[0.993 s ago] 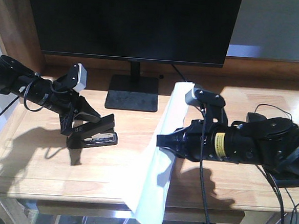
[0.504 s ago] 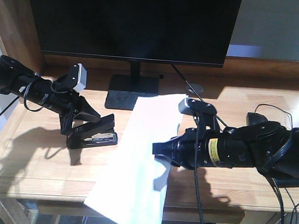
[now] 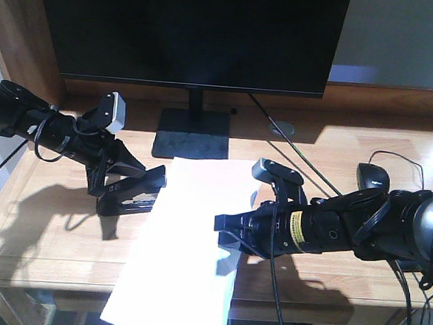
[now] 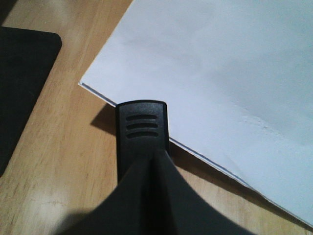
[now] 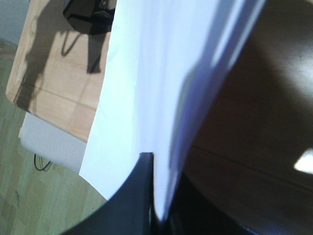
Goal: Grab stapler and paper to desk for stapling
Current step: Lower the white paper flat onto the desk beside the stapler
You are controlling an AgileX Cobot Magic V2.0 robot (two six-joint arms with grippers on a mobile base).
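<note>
The black stapler (image 3: 131, 191) rests on the light-wood desk (image 3: 48, 232), left of centre, with my left gripper (image 3: 114, 172) shut on its rear. In the left wrist view the stapler's ribbed nose (image 4: 142, 126) lies over the edge of the white paper (image 4: 225, 73), ahead of the left gripper (image 4: 146, 196). The paper (image 3: 185, 242) lies across the desk and overhangs its front edge. My right gripper (image 3: 226, 230) is shut on the sheet's right edge. In the right wrist view the paper (image 5: 146, 73) runs away from the right gripper (image 5: 155, 196).
A dark monitor (image 3: 196, 34) on a black base (image 3: 192, 135) stands at the back, with the dark-wood raised back behind it. A black mouse (image 3: 373, 176) and cables (image 3: 409, 284) lie at the right. A round grommet (image 3: 282, 128) sits near the back.
The right gripper has moved down and left, and the paper has gone from hanging steeply to lying flat with its edge at the stapler's nose. The left arm and stapler have not moved.
</note>
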